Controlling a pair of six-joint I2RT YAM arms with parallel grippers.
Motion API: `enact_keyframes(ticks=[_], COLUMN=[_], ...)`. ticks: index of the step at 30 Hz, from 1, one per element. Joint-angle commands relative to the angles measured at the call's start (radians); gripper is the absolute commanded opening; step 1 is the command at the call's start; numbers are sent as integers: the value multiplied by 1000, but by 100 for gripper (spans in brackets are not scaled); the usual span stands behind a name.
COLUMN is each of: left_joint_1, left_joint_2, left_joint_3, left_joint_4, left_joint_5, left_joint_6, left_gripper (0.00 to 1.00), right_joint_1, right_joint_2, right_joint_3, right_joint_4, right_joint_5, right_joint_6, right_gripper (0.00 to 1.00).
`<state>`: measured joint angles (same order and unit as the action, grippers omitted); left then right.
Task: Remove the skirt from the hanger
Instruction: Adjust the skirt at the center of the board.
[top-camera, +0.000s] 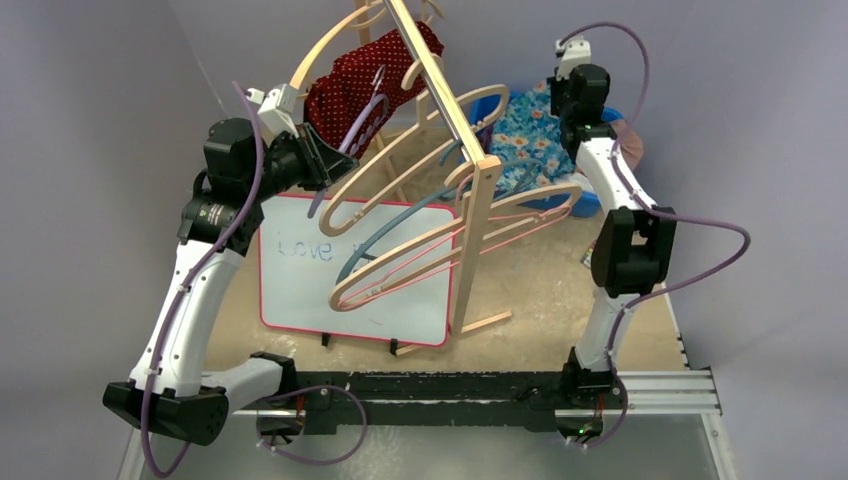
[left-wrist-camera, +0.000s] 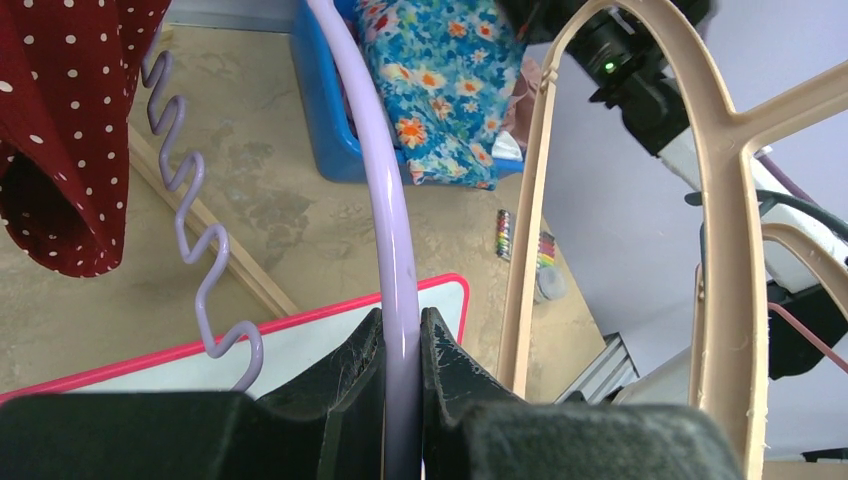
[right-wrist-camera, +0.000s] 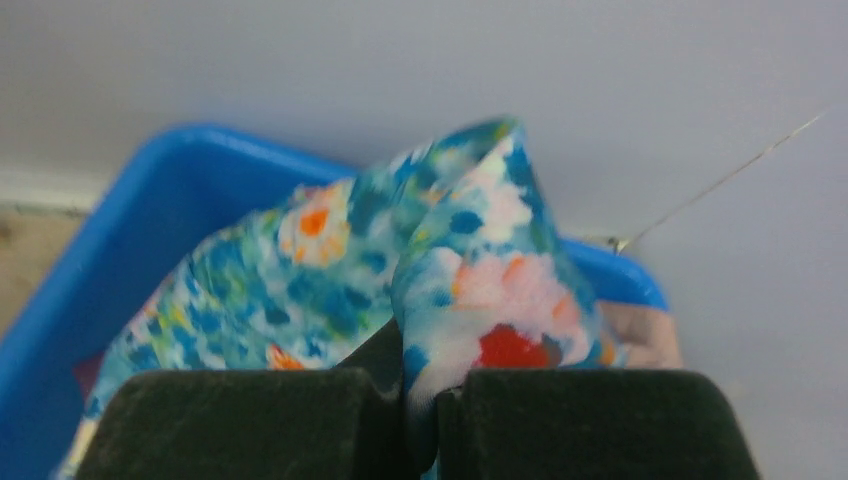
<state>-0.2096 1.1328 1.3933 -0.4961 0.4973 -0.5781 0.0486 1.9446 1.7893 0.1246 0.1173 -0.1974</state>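
Note:
My left gripper (top-camera: 325, 165) is shut on the bar of a lilac plastic hanger (top-camera: 362, 112), held up beside the wooden rack; in the left wrist view the bar (left-wrist-camera: 395, 230) curves down between the closed jaws (left-wrist-camera: 402, 330), and its wavy arm (left-wrist-camera: 190, 200) carries no cloth. A blue floral skirt (top-camera: 525, 135) lies in and over a blue bin (top-camera: 480, 100) at the back. My right gripper (top-camera: 562, 122) is shut on a fold of that skirt (right-wrist-camera: 470, 290) above the bin (right-wrist-camera: 150, 210). The skirt also shows in the left wrist view (left-wrist-camera: 440, 90).
A red polka-dot garment (top-camera: 350, 80) hangs at the rack's top, also in the left wrist view (left-wrist-camera: 60, 130). The tilted wooden rack (top-camera: 470, 240) holds several tan wooden hangers (top-camera: 400, 180). A pink-framed whiteboard (top-camera: 300, 280) stands in front. A marker pack (left-wrist-camera: 510, 235) lies on the table.

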Motion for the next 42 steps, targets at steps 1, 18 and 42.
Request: enact_keyframes(ticks=[1, 18, 42], left_joint_1=[6, 6, 6], left_joint_2=[-29, -5, 2], left_joint_3=[4, 8, 16], left_joint_4=[52, 45, 59], left_joint_5=[5, 7, 77], left_joint_6=[54, 95, 114], left_gripper=[0, 0, 0], right_joint_1=[2, 2, 5], right_joint_2=[69, -109, 228], right_joint_3=[-82, 44, 5], right_joint_4=[33, -617, -457], right_joint_5=[25, 135, -128], right_joint_6=[14, 220, 279], right_gripper=[0, 79, 31])
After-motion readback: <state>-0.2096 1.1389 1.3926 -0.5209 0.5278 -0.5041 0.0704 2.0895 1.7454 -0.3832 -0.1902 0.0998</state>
